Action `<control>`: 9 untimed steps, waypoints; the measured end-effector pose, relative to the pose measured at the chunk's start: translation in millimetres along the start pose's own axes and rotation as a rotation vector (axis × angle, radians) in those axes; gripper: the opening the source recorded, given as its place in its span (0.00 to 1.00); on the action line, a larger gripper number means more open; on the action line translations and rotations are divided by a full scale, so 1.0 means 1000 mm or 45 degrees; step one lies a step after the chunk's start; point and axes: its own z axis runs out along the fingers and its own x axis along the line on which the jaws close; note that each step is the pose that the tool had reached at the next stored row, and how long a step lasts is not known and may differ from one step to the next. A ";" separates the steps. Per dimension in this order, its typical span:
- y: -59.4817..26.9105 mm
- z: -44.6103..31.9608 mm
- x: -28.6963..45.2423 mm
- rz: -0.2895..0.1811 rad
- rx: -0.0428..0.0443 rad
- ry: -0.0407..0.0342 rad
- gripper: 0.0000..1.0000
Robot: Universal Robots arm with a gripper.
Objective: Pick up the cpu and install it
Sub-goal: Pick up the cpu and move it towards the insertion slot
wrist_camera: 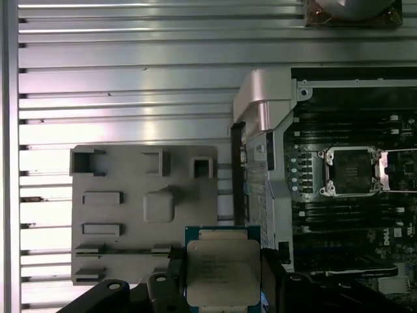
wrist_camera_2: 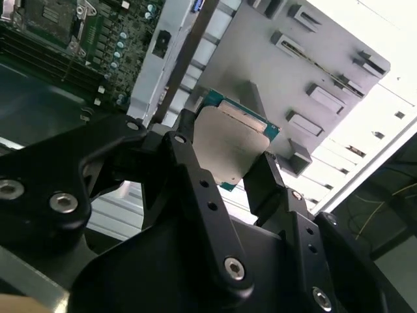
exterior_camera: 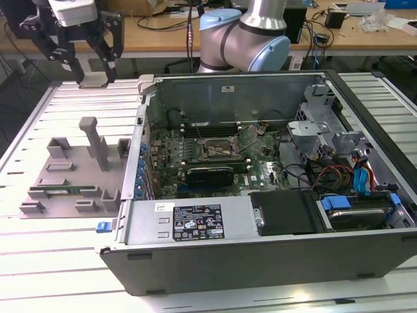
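Black fingers [wrist_camera_2: 266, 179] of the pincer [wrist_camera_2: 228, 156] are clenched on the cpu [wrist_camera_2: 229, 138], pinching it by two opposite edges. It lies flat between them, and in the first wrist view its silver lid faces the camera with a thin rim of green board around it. The cpu is lifted clear, touching nothing but the fingers.

In the exterior view the pincer sits far out toward ten o'clock in the picture, with the cpu a small pale slab at its tips. From there the grey holder plate [exterior_camera: 71, 171] lies at about six o'clock, resting on the slatted table [exterior_camera: 39, 261]. A green memory stick [exterior_camera: 62, 191] lies in one of the plate's slots.

The relation that matters for seating the cpu is where the socket [exterior_camera: 217, 151] lies. It is at about four o'clock from the pincer and well apart. It sits down on the circuit board [exterior_camera: 260, 163] inside the open computer case [exterior_camera: 260, 261], with the case's near side wall standing between the two.

In the first wrist view the cpu's edges run parallel to the socket's frame, so it looks already squared to its seat. The cpu is only a little longer one way than the other, and which corner matches which cannot be told. The socket's metal flap seems folded back, leaving the dark middle bare
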 end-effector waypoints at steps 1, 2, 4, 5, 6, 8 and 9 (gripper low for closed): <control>0.0001 0.0001 -0.0036 0.000 0.000 0.0000 0.55; 0.0003 0.0003 -0.0069 0.000 0.000 -0.0001 0.55; 0.0005 0.0005 -0.0140 0.000 0.000 -0.0001 0.55; 0.0006 0.0007 -0.0176 0.000 0.000 -0.0001 0.55; 0.0007 0.0007 -0.0200 0.000 0.000 0.0000 0.55; 0.0010 0.0010 -0.0276 0.000 0.000 0.0000 0.55; 0.0011 0.0011 -0.0297 0.000 0.000 0.0000 0.55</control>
